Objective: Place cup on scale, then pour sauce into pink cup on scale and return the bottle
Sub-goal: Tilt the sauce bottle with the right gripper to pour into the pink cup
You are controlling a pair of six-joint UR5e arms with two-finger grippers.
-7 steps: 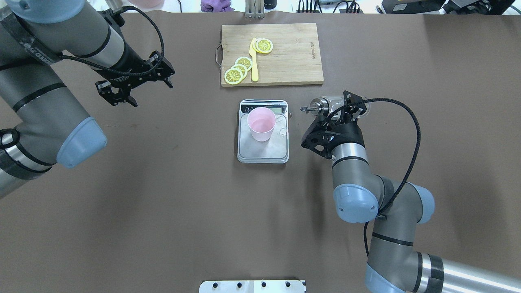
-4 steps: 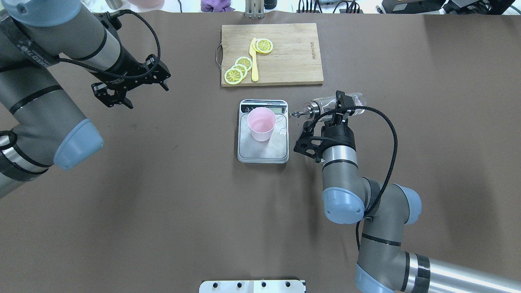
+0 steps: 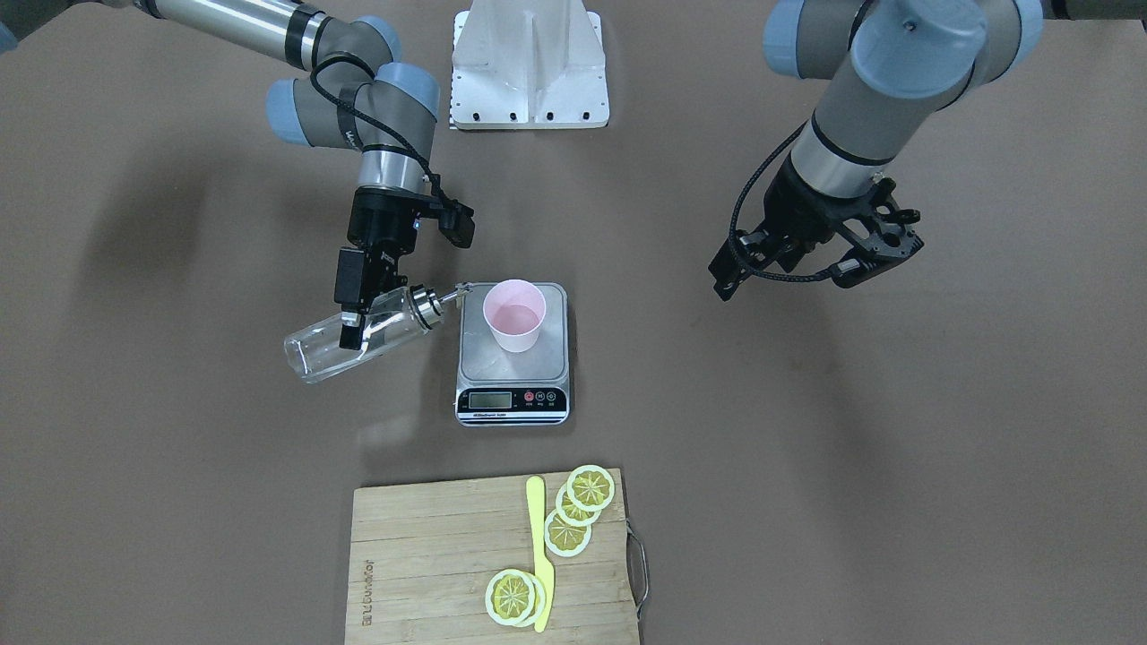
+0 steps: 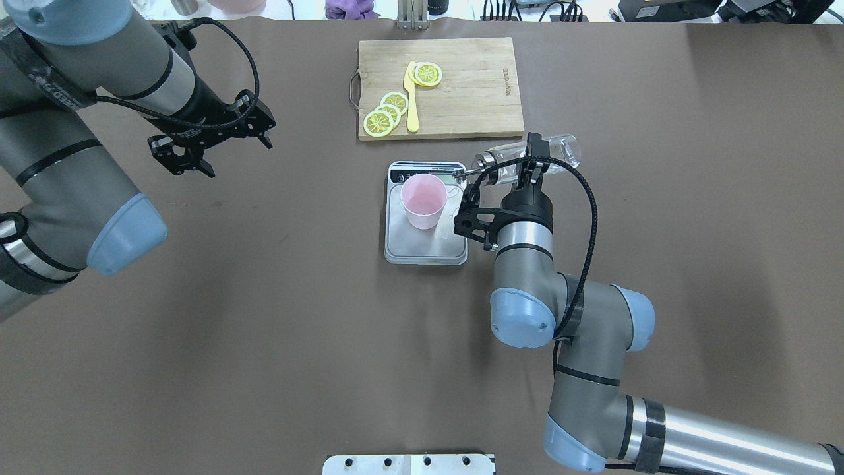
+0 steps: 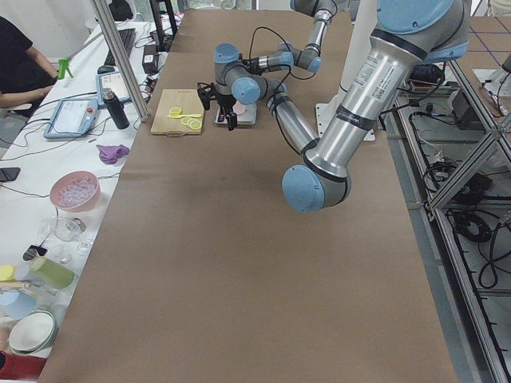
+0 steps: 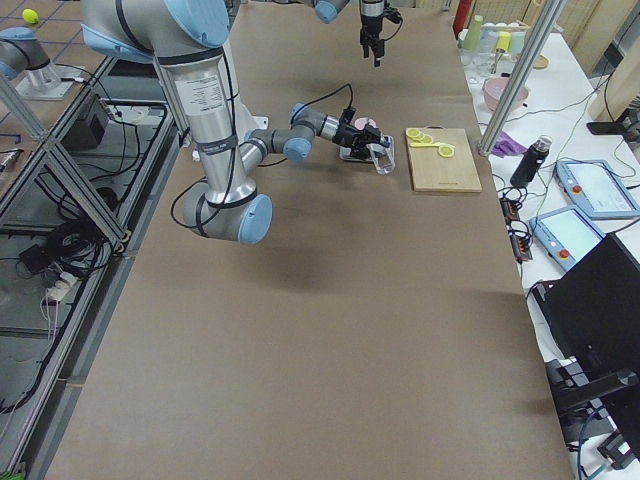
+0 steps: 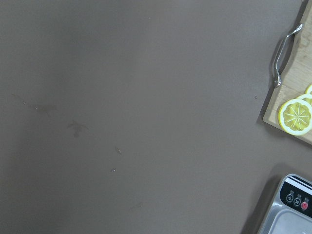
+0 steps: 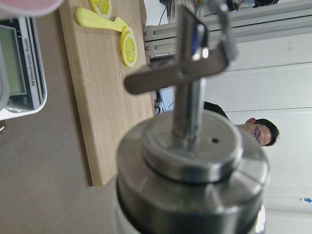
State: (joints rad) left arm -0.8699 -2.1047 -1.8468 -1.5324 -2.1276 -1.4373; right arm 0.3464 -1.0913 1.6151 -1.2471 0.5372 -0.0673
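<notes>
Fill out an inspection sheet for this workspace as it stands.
Surface: brown table cover, faint stains.
Job's things: cup upright on scale; bottle tipped near level, spout toward the cup, short of its rim.
Clutter: cutting board with lemon slices and a yellow knife.
Grippers: right gripper shut on bottle; left gripper open, empty, off to the side.
Cables: black cable looped at the right wrist; another at the left.
Surroundings: person at a cluttered side bench.

The small tapered plastic cup (image 4: 423,200) is pale pink. The rectangular steel scale (image 4: 428,249) is silvery with a black front strip. The clear glass cylindrical bottle (image 3: 309,356) has a shiny silver cap. The round lemon slices (image 4: 379,123) are yellow with white rims, the wooden cutting board (image 4: 475,86) is tan, and the table cover (image 4: 264,330) is brown.
</notes>
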